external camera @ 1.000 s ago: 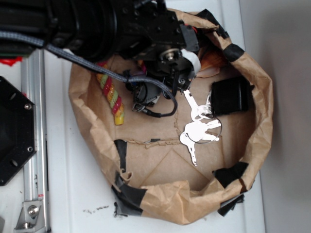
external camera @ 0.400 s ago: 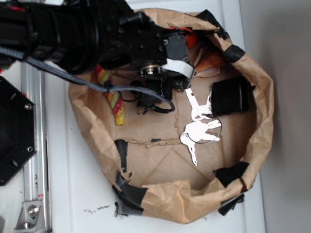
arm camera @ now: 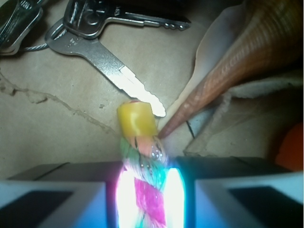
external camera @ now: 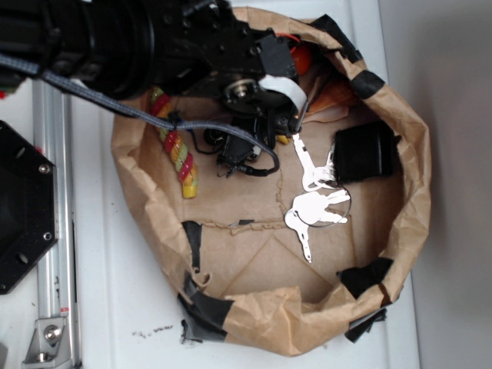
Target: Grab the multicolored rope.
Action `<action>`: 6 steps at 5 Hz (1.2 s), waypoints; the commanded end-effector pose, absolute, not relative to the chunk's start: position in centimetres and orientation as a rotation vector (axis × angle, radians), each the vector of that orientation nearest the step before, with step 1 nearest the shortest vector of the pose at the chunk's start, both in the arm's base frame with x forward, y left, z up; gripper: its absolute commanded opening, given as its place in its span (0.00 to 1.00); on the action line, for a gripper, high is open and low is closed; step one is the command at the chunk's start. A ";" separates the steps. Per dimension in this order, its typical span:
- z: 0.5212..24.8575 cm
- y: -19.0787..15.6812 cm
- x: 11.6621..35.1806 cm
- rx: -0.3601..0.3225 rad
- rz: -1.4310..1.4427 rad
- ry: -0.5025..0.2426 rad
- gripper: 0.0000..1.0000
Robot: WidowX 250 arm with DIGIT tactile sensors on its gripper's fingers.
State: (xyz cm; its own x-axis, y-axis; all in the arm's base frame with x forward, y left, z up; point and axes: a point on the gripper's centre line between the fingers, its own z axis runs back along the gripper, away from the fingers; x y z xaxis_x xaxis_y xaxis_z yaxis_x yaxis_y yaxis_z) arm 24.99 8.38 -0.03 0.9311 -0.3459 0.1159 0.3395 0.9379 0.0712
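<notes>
The multicolored rope (arm camera: pixel 142 156), twisted pink, green and orange with a yellow end (arm camera: pixel 137 118), sits between my gripper's (arm camera: pixel 145 190) two pads, and the jaws are shut on it just behind that end. In the exterior view another stretch of the rope (external camera: pixel 175 146) lies at the left inside the brown paper bag (external camera: pixel 411 192), partly hidden under the black arm. My gripper (external camera: pixel 286 127) hangs over the bag's upper middle, next to the keys.
Silver keys (external camera: pixel 315 207) lie in the bag's middle, one key's tip (arm camera: pixel 142 92) beside the rope end. A black box (external camera: pixel 365 152) is at the right. A pointed shell (arm camera: pixel 237 57) and a round orange object (arm camera: pixel 292 147) lie close by. The bag's walls stand all round.
The arm has shifted up and slightly left in the exterior view. The upper part of the rope has moved a little with it. The keys and the black box have not moved.
</notes>
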 end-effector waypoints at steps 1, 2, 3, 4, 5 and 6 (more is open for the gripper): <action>4.7 8.2 23.5 0.098 -0.199 -0.212 0.00; 9.7 5.7 23.7 0.077 -0.083 -0.212 0.00; 14.7 4.2 24.4 0.076 0.016 -0.177 0.00; 15.6 3.6 25.5 0.101 0.098 -0.103 0.00; 15.2 3.3 25.8 0.115 0.107 -0.089 0.00; 14.9 3.5 25.7 0.104 0.141 -0.104 0.00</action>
